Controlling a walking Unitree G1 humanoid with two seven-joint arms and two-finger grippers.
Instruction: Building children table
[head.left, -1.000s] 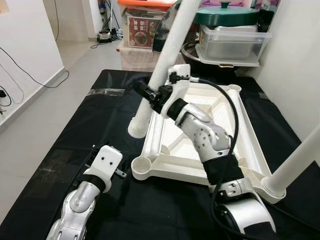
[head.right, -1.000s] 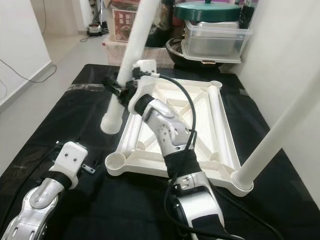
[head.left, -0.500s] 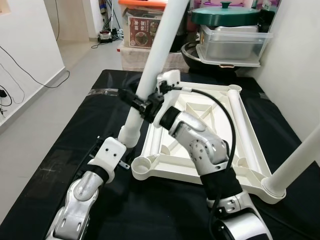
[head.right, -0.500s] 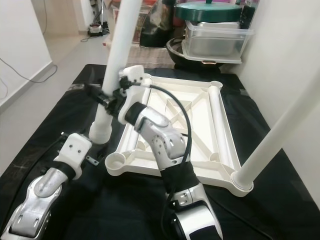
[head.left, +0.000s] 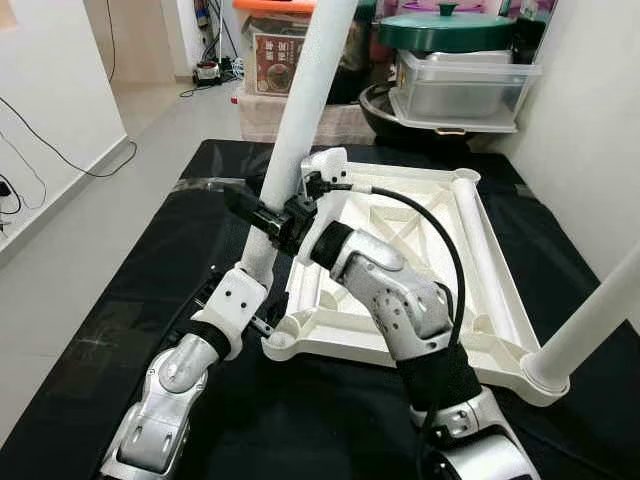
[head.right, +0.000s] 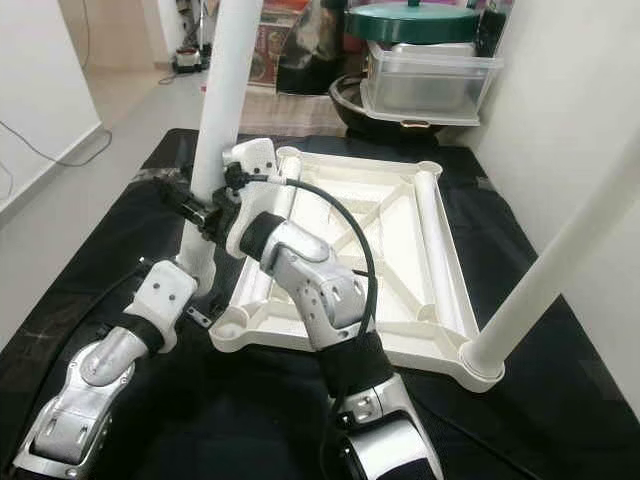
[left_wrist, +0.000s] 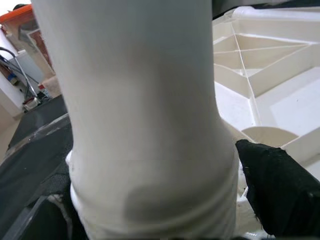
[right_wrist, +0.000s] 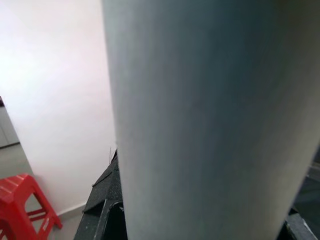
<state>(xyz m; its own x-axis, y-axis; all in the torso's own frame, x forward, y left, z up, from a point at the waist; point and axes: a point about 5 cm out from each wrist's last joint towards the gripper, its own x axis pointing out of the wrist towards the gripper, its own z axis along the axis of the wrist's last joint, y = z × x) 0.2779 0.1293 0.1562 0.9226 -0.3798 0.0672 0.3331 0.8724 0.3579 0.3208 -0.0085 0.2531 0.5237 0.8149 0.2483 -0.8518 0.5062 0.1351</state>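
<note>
Black counter (head.left: 120, 300) carries the upturned tabletop (head.left: 400, 250). Right hand (head.left: 262, 215) clamps the near-upright table leg (head.left: 290, 150) mid-shaft; left hand (head.left: 235, 300) straddles its threaded foot, just beside the near-left corner socket (head.left: 280, 342).

Right gripper (head.left: 262, 214) jaws clamped shut, left gripper (head.left: 248, 283) raised beneath it.

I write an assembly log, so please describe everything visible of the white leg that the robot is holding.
The leg is a long white tube, plastic by its look, with a wider threaded collar at its lower end. It stands nearly upright, leaning slightly, beside the tabletop's near left corner. The right gripper clamps it mid-height; the left gripper is at its collar. Its top leaves the frame.
</note>
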